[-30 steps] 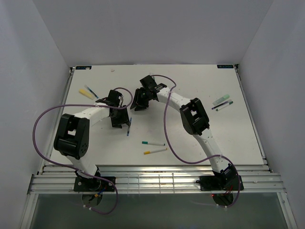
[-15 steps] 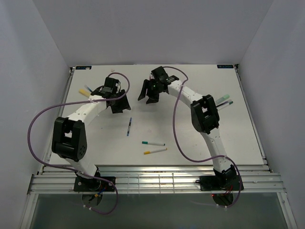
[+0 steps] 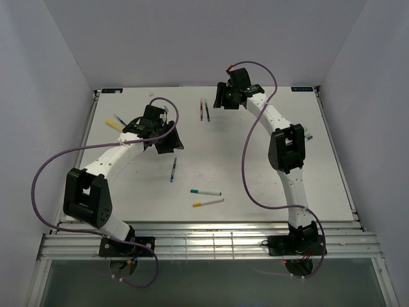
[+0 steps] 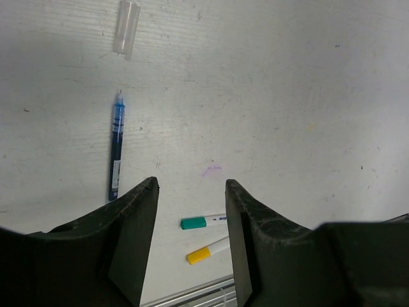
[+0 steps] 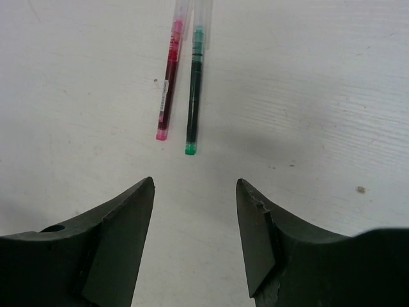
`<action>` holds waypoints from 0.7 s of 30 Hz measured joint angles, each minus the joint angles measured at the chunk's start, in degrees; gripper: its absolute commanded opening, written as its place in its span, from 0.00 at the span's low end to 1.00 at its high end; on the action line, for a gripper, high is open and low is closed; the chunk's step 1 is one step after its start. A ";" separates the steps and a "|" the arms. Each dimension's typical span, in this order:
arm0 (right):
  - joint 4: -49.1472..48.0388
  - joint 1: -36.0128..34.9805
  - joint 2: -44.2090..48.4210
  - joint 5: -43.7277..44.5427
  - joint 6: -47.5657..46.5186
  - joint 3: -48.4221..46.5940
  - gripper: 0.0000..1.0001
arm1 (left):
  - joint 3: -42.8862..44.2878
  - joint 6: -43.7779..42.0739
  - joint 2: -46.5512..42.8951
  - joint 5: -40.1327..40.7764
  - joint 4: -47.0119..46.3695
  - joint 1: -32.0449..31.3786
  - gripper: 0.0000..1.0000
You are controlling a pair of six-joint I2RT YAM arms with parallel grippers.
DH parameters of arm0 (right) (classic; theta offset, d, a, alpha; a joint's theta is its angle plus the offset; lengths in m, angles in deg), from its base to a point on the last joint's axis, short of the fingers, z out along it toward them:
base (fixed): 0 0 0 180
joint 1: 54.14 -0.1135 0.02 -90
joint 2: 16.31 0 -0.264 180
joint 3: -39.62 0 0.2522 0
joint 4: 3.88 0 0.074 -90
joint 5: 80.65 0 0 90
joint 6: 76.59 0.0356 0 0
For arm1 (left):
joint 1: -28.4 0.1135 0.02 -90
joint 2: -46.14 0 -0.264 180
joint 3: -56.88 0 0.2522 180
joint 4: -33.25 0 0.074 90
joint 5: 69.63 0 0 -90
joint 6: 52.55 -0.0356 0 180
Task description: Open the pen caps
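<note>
My left claw (image 4: pixel 192 185) hangs above the table (image 4: pixel 307 96) with its jaws well apart and nothing between them. Just past my left finger lies the blue pen (image 4: pixel 115 150), its bare point aimed away from me. The clear cap (image 4: pixel 126 29) rests farther out on the same line, apart from the pen. Seen through the gap of my fingers, the green-capped white pen (image 4: pixel 204 221) and the yellow-capped white pen (image 4: pixel 208 251) lie side by side near the table's near edge, well apart from me. My right claw (image 5: pixel 195 185) is likewise spread and empty. The red pen (image 5: pixel 168 83) and the green pen (image 5: pixel 193 89) lie close together straight ahead of it, coloured ends towards me, untouched. From above, this claw is close to the table's far edge, with the red and green pens between the two arms and bare surface to the right. The yellow highlighter (image 3: pixel 117 123) lies near the left edge.
</note>
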 measured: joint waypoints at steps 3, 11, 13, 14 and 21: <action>-1.86 -0.96 -1.90 1.66 -3.32 0.04 0.59 | -0.94 0.00 -2.99 0.04 0.07 -0.74 0.57; -5.09 -4.68 -4.83 7.85 -10.29 1.88 0.59 | -2.73 1.09 -5.73 0.52 -1.29 -1.33 0.57; -5.86 -5.46 -5.11 9.03 -10.84 2.34 0.58 | -3.61 1.60 -5.70 0.57 -1.49 -1.53 0.57; -6.32 -5.86 -5.42 9.44 -11.04 2.36 0.58 | -3.89 1.84 -5.73 0.63 -1.51 -1.62 0.57; -6.97 -6.91 -7.78 12.50 -11.45 2.36 0.57 | -4.04 2.38 -5.99 0.94 -2.38 -2.47 0.57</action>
